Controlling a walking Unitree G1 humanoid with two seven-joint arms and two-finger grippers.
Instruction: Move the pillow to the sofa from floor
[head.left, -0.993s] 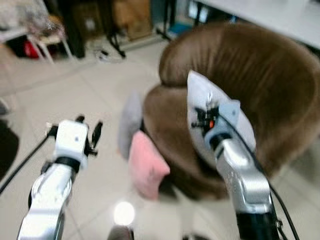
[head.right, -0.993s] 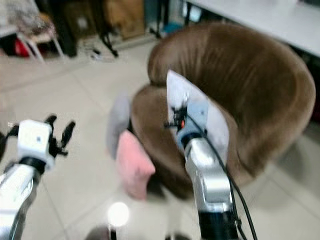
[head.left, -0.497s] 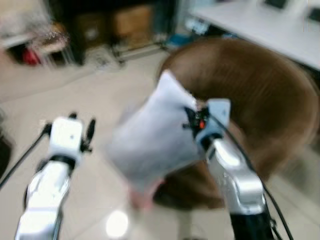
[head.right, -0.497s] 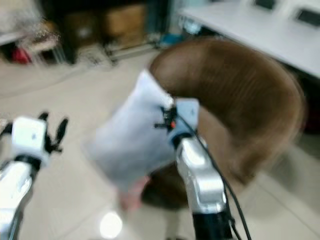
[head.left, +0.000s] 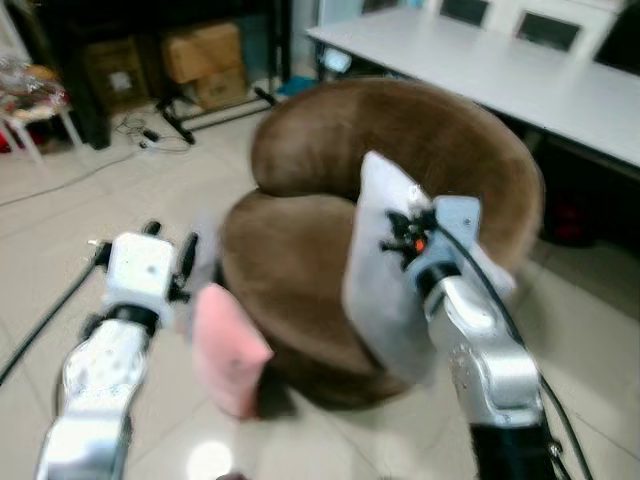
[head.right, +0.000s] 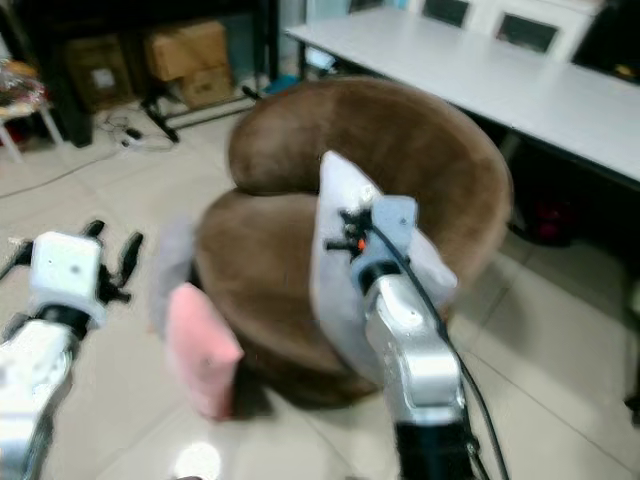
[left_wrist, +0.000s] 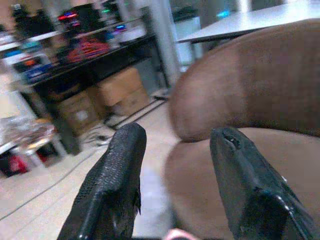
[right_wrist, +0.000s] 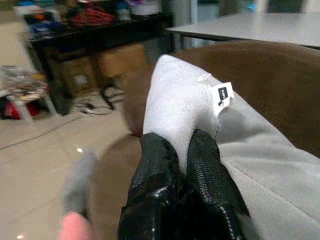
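Right gripper (right_wrist: 175, 165) clenched on a corner of the white pillow (head.left: 385, 290), held above the brown sofa (head.left: 300, 250). Pillow appears soft, light, droops; corner pinch adequate. Left gripper (left_wrist: 175, 165) spread, holding nothing

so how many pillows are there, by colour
white pillow, held over the brown sofa by the right gripper: 1
pink pillow, on the floor against the sofa: 1
grey pillow, blurred, behind the pink one: 1
total: 3
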